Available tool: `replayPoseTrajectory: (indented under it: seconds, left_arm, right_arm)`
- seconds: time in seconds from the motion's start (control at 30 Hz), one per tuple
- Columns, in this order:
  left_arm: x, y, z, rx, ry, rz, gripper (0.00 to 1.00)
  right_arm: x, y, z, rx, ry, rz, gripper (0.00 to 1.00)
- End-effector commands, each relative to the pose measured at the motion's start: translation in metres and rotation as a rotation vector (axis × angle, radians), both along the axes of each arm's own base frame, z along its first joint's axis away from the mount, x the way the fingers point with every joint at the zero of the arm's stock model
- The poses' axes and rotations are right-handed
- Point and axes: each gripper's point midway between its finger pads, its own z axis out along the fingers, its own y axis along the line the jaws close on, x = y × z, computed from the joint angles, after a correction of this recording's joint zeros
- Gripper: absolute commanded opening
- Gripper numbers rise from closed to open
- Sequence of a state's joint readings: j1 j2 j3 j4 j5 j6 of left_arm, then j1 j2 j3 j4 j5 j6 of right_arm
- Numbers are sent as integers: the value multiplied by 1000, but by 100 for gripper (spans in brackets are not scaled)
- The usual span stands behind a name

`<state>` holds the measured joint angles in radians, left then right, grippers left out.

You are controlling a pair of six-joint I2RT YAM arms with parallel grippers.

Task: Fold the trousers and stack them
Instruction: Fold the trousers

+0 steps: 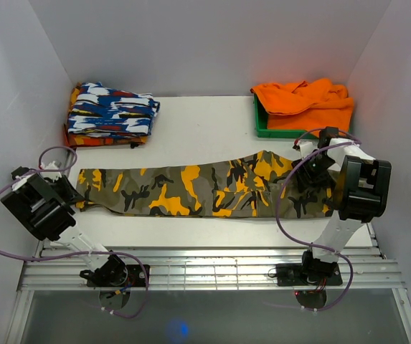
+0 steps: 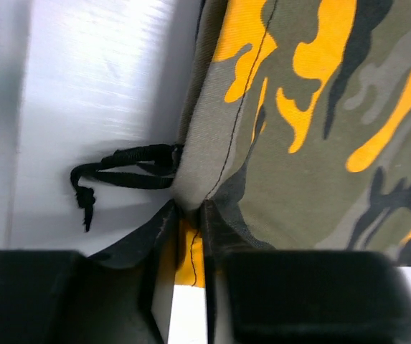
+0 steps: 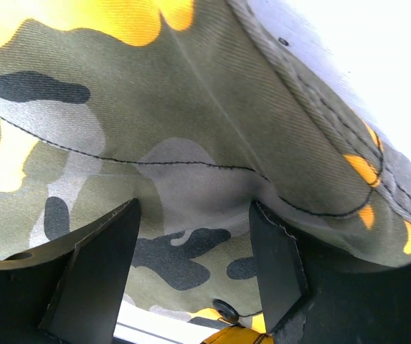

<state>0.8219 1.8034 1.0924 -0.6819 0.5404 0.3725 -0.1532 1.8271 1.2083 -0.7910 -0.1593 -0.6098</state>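
Note:
The camouflage trousers (image 1: 191,188) lie stretched flat across the middle of the table, leg ends at the left and waist at the right. My left gripper (image 1: 72,192) is at the left leg end. In the left wrist view it (image 2: 189,215) is shut on a pinched fold of the trousers (image 2: 313,143) hem, beside a black cord (image 2: 119,168). My right gripper (image 1: 307,172) is over the waist end. In the right wrist view it (image 3: 194,215) is open, its fingers spread on either side of the trousers (image 3: 155,107) cloth, near a black snap button (image 3: 225,309).
A folded blue-white-red garment (image 1: 112,111) sits at the back left. A plain orange cloth (image 1: 305,100) lies on a green tray (image 1: 260,123) at the back right, close behind the right arm. White walls enclose the table on three sides.

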Motion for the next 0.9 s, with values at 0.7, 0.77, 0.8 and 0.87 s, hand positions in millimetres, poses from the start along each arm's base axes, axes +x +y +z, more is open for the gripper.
replayPoseTrajectory:
  seconds: [0.7,0.77,0.8,0.87]
  left_arm:
    - [21,32,163,238,-240,-148,0]
    - [19,19,156,218,-223,-161,0]
    - [20,15,151,200,-209,-150,0]
    - [19,13,129,158,-150,-118,0]
  right_arm:
    - [7,101,81,358,-45,124,93]
    - [6,99,84,356,-46,122,93]
    - [6,98,86,350,-49,126,92]
    - [5,97,84,342,-48,132,92]
